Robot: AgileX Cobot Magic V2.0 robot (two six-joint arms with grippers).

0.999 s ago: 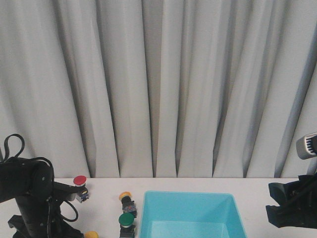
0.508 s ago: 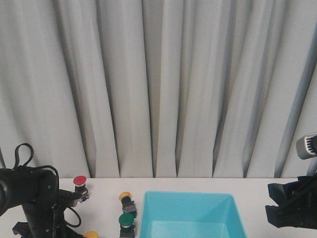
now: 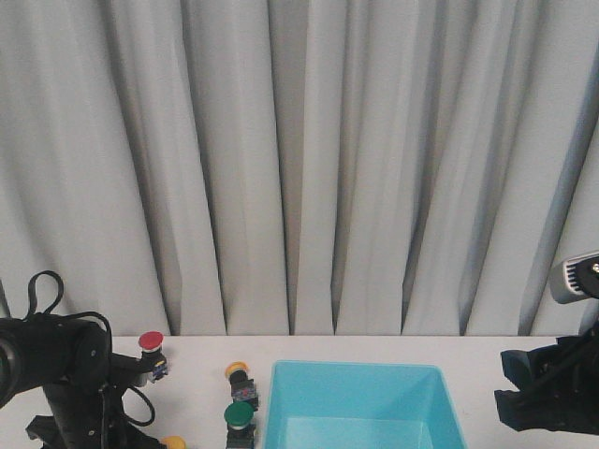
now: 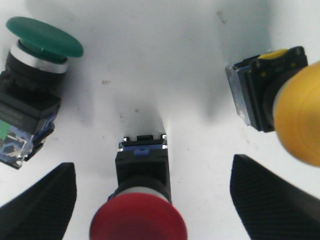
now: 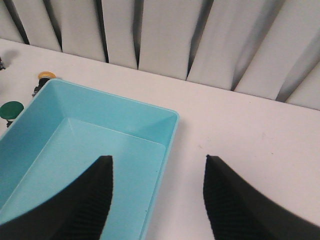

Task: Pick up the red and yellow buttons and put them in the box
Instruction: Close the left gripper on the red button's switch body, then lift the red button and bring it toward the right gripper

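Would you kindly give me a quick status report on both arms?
Left tool open, straddling a red button, not gripping. Right tool open, empty, right of the box. Box looks empty. Green button and yellow button flank the red one.

white table (image 3: 487,348), buttons (image 3: 151,341), blue box (image 3: 360,404)

A pale grey-white curtain (image 3: 309,159) is hanging across the whole back of the scene, falling in deep vertical folds from the top of the front view down to the far edge of the table (image 3: 393,348). Soft shadow is sitting in the hollows of the folds, while the raised pleats are catching even, diffuse light. The table is showing a plain white top, lightly marked with a few small specks in the wrist views. Nothing of the wall, floor or any window is showing past the curtain.
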